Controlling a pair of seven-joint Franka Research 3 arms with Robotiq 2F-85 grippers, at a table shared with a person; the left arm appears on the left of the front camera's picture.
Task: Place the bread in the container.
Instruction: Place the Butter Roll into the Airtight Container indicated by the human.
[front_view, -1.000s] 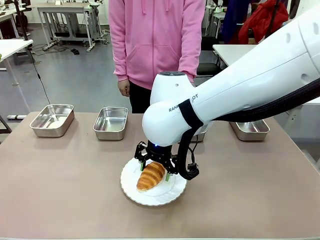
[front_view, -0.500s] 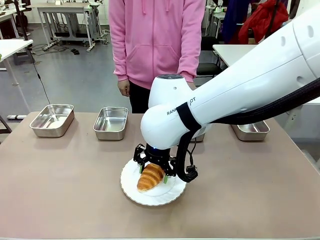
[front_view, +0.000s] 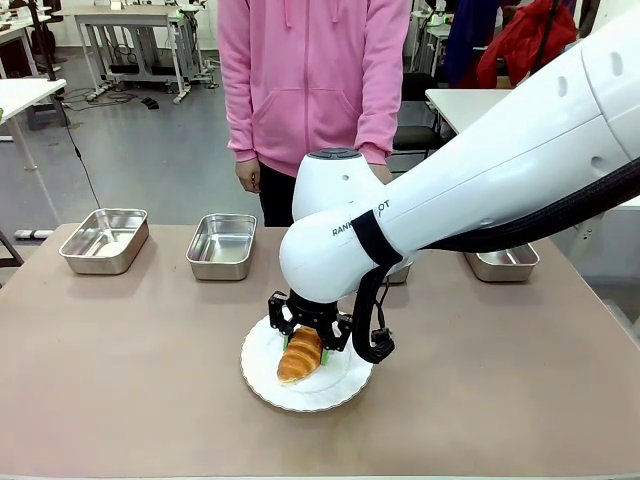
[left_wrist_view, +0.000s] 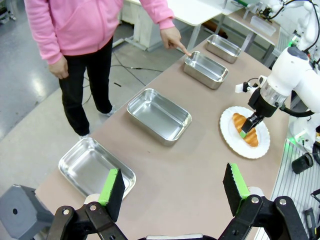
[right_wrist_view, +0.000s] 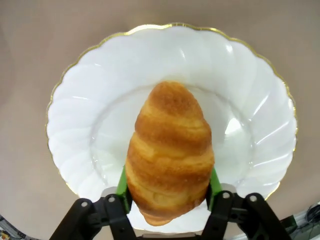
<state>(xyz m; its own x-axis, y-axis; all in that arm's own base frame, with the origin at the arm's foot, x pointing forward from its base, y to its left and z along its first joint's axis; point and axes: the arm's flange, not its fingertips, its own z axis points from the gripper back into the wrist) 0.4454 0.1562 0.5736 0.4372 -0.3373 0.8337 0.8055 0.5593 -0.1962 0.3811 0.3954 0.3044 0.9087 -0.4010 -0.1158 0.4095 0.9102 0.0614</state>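
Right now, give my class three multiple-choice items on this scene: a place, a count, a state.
1. Where is the bread?
A. on the white plate
B. on bare tabletop
C. in the person's hand

2. How many steel trays are there?
A. two
B. four
C. six

3. What is the right gripper doing?
A. hanging open
B. shut on the bread
C. shut on a tray rim

Answers:
1 A, it lies on the plate in both wrist views.
2 B, the left wrist view shows four in a row.
3 B, its green pads press the bread's two sides.
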